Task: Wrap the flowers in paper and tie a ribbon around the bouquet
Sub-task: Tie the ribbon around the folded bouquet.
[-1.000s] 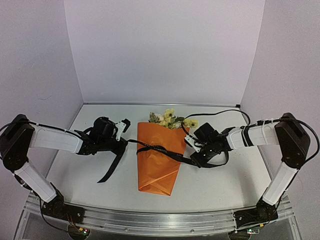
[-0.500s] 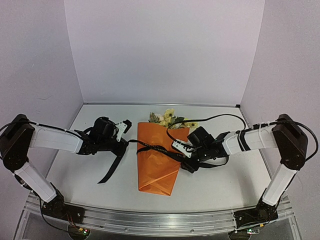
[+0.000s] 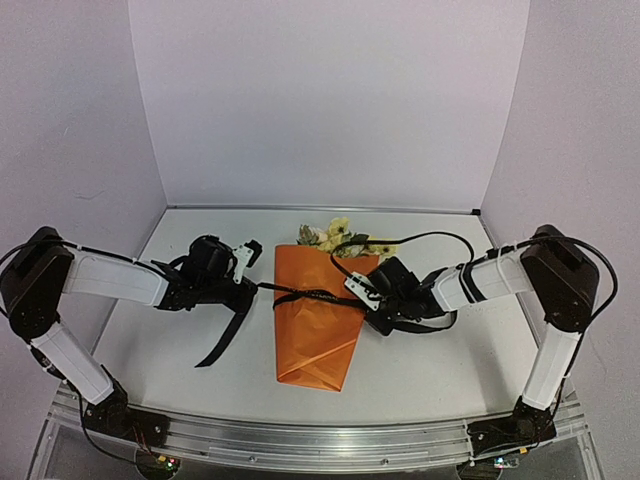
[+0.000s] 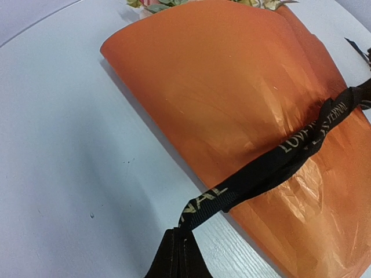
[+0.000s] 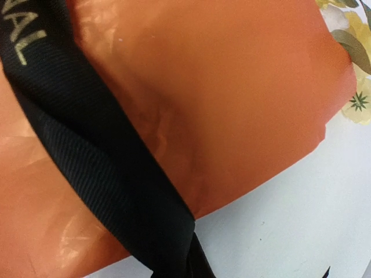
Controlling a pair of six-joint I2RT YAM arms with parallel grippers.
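Bouquet: you have the bouquet [image 3: 316,325] lying flat in the middle of the table [image 3: 450,365], tip toward the near edge, wide end toward the back wall.
Flowers: the flowers [image 3: 340,237] poke out of that far end, past the rim of the paper [image 3: 310,350].
Ribbon: the ribbon [image 3: 312,295] runs as 2 crossed strands across the cone's upper half, from one gripper to the other.
Left gripper: your left gripper [image 3: 252,279] sits just off the cone's left edge, fingers together on the ribbon; a loose tail drops from it onto the table toward the near edge.
Right gripper: your right gripper [image 3: 366,298] is at the cone's right edge, fingers closed with the ribbon running into them.
Open room: there is bare table in front of the cone's tip, behind the left arm and to the right of the right arm; the walls [image 3: 330,100] close off 3 sides.
Watch: the right arm's black cable [image 3: 400,238] arches just above the blossoms.
Top view only: both arms, the tail, the table edges.
Both wrists: pale lettering on the ribbon and paper crumpled beneath it.
Right wrist only: the ribbon's weave up close, and the paper's corner lying beside the blossoms.
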